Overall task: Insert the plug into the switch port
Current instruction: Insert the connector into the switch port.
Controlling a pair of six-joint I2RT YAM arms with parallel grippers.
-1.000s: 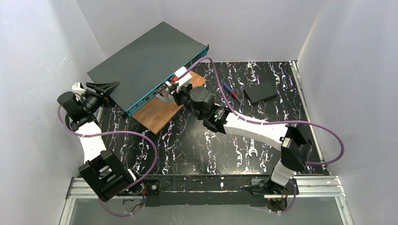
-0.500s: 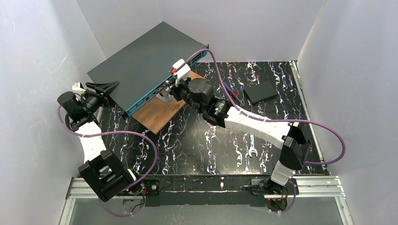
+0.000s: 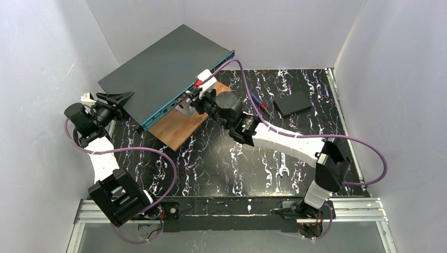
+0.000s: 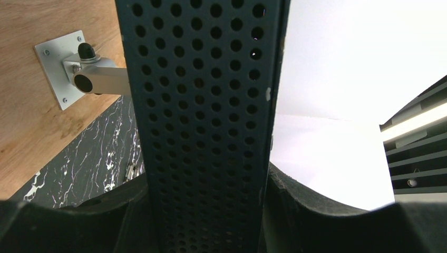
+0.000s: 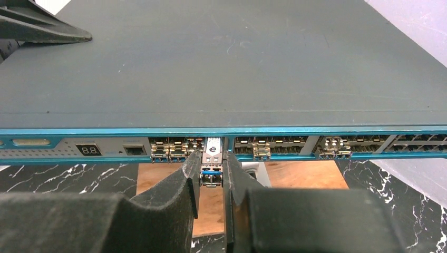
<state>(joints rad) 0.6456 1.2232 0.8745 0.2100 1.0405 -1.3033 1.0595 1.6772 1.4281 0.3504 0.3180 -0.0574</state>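
Right gripper (image 3: 192, 98) is now sitting tighter against the teal port edge than a second ago. Its wrist has swung up-frame, then eased back a touch. Left arm and switch (image 3: 163, 68) aren't shifting at all.

I'm seeing the switch lying diagonally in the upper left of the top view. Its teal edge is facing lower right and overhanging a wooden board (image 3: 182, 126).

Right wrist view: the jaws are pinching the plug (image 5: 212, 161), a small metal module with a blue tab, at centre frame. Its nose is sitting at the row of ports (image 5: 269, 141), at the right end of the left port group just under the teal lip. I can't tell how deep it's going in. Several ports are already holding metal modules: two left of the plug, one just right of it, a pair further right. The others are looking dark.

Left wrist view: left gripper (image 4: 205, 216) is clamping the switch's perforated side wall at the bottom of frame, one pad on each face. A silver bracket (image 4: 87, 74) is showing upper left, screwed to the board.

Lying loose on the black marbled table (image 3: 221, 158) are a small black box (image 3: 293, 103), upper right, and a wrench (image 3: 283, 171), lower centre-right. Both are well apart from the switch.
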